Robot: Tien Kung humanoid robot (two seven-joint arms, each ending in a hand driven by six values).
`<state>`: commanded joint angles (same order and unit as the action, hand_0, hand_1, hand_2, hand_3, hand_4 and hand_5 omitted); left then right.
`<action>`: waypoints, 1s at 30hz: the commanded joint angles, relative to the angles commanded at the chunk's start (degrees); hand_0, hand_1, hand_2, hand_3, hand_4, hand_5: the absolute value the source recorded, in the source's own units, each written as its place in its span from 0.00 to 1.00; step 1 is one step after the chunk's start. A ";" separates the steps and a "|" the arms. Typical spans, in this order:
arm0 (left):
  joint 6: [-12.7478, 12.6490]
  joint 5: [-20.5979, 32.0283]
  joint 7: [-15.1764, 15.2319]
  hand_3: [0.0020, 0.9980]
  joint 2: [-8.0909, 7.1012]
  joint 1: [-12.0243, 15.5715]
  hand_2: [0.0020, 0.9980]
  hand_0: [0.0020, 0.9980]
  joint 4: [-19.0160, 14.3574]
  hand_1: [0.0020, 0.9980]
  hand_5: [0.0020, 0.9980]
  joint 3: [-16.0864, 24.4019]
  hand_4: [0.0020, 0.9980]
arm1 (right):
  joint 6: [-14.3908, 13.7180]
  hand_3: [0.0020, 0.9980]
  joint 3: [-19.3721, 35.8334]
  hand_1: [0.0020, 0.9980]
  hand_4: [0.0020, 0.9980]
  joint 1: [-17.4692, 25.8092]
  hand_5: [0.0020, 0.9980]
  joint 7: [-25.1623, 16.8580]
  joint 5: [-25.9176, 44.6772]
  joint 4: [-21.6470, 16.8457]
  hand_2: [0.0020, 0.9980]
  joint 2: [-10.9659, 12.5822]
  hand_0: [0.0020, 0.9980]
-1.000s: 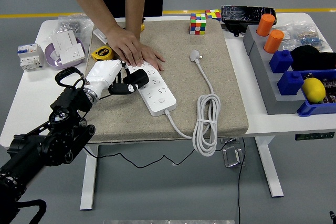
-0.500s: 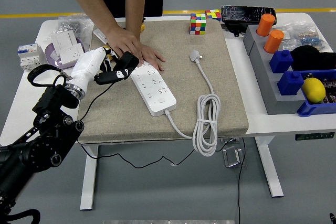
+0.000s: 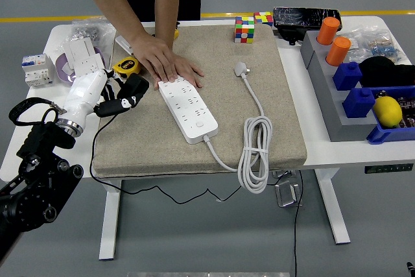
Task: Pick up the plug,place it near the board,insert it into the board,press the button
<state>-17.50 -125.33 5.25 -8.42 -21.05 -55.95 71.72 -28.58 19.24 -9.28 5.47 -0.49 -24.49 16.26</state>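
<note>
left hand: we see our left hand [image 3: 107, 98] at the mat's left edge, fingers curled around a black plug [image 3: 134, 87]; grip looks like a side pinch, exact finger contact too small to read.
right hand: not in frame.
plug: black, held just above the mat, left of the power strip and clear of it; its thin black cord [image 3: 104, 160] trails down off the table's front edge.
board: white power strip [image 3: 188, 108] lies diagonally on the beige mat [image 3: 272, 95]; every socket we can see is empty.
person: a person's hand [image 3: 167, 63] lies flat on the strip's far end, apparently pinning it down.
strip's own lead: white cable [image 3: 254, 150] coiled at the mat's front right, its white plug [image 3: 242, 69] lying loose on the mat, untouched.
button: we take the round mark near the strip's near end to be the switch; nothing is near it.
done: pick-up, we judge, since the plug is in hand.
partly done: placing near the board; plug is beside the strip but not over any socket.
left: align the pins over a socket, push in, then press the switch.
unknown: we can't tell pin orientation or which socket is the target.
clutter: tape measure [image 3: 124, 65] just behind the hand, not in the way of a move right.
</note>
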 joint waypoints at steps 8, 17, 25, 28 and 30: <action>-0.20 -1.05 0.32 0.35 0.13 0.37 0.27 0.34 2.05 0.28 0.50 0.90 0.63 | 0.00 0.81 0.05 0.87 1.00 -0.30 1.00 0.04 0.03 -0.02 0.81 0.06 0.94; 0.06 -1.52 0.48 0.36 -0.19 0.36 0.27 0.35 3.00 0.30 0.48 -3.75 0.64 | 0.03 0.81 0.12 0.87 1.00 -0.46 1.00 0.01 -0.05 -0.07 0.81 -0.05 0.94; 2.56 -1.30 0.64 0.42 -0.62 0.01 0.38 0.42 4.17 0.42 0.48 -4.85 0.86 | 0.01 0.81 -0.14 0.87 1.00 -0.35 1.00 0.00 0.19 0.02 0.81 -0.01 0.94; 3.57 -1.52 0.64 0.49 -0.63 0.13 0.51 0.51 4.60 0.55 0.49 -4.82 0.94 | 0.01 0.81 -0.16 0.87 1.00 -0.20 1.00 0.00 0.17 0.01 0.81 0.02 0.94; 3.94 -1.73 0.64 0.49 -0.58 0.24 0.51 0.51 4.83 0.55 0.49 -4.80 0.94 | -0.01 0.81 -0.22 0.87 1.00 -0.15 1.00 -0.01 0.21 0.02 0.81 0.06 0.94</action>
<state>-13.55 -127.06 5.88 -9.00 -20.81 -51.12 66.92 -28.59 19.01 -9.43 5.46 -0.28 -24.47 16.32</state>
